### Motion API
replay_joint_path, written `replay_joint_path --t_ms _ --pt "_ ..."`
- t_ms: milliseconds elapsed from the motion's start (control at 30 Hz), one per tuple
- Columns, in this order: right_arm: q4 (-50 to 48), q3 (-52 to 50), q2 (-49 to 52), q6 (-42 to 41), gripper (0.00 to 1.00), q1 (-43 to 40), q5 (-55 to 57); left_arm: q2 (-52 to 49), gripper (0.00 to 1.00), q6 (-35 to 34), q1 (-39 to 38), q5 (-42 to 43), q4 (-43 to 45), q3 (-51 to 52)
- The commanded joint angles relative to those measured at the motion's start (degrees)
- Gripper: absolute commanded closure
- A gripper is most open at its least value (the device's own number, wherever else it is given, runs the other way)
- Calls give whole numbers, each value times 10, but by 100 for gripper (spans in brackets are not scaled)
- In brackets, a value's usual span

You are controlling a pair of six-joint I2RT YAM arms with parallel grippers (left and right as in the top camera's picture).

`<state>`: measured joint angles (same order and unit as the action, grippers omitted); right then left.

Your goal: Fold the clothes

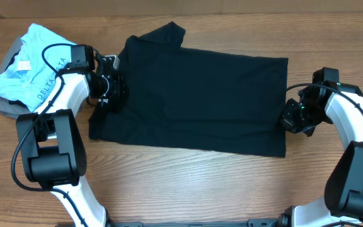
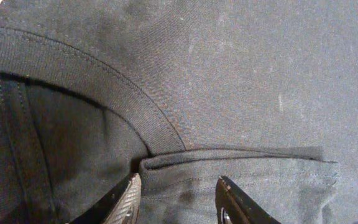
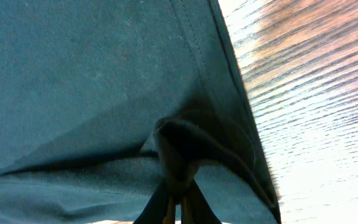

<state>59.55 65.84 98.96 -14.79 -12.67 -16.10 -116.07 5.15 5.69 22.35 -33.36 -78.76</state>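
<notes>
Two-ended grasp: clamps right hand (image 3: 178,199) on black T-shirt (image 1: 194,101) at 3 o'clock, straddles 9 o'clock collar (image 2: 104,93), left hand (image 2: 178,186) apart; needs closing, lifting.

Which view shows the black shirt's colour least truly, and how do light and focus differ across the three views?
Right wrist: the shirt looks teal and soft in focus, and the table washes out in glare. Left wrist: sharp weave and stitching, with shadow under the collar. Overhead: even light, shirt truly black, little fold detail.
</notes>
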Motion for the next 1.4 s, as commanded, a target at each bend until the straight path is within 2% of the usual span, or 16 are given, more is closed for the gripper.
replay_joint_path --t_ms 0,67,133,233,267,400,633,733,833,867,1067,1367 --pt "-5 13 -8 -2 96 -3 6 -9 56 -9 -5 9 2 4" --pt "-5 13 -8 -2 96 -3 6 -9 51 -9 -5 -5 3 4" --pt "-5 13 -8 -2 96 -3 6 -9 51 -9 -6 -19 5 4" --pt "-6 13 -8 -2 96 -3 6 -9 52 -9 -6 -19 10 4" --pt "-7 13 -8 -2 96 -3 6 -10 56 -9 -6 -19 11 4" --pt "-7 13 -8 -2 96 -3 6 -17 60 -9 -6 -19 13 4" --pt "-7 13 -8 -2 96 -3 6 -30 62 -9 -14 -13 27 4" --pt "-7 13 -8 -2 96 -3 6 -32 75 -9 -18 -13 37 4" --pt "-7 13 -8 -2 96 -3 6 -32 94 -9 -20 -13 40 4" --pt "-7 13 -8 -2 96 -3 6 -32 96 -9 -20 -12 40 3" --pt "-10 13 -8 -2 96 -3 7 -27 96 -11 -19 6 -2 -31" --pt "-34 14 -10 -2 96 -3 5 -9 96 2 -19 -20 -91 -125"
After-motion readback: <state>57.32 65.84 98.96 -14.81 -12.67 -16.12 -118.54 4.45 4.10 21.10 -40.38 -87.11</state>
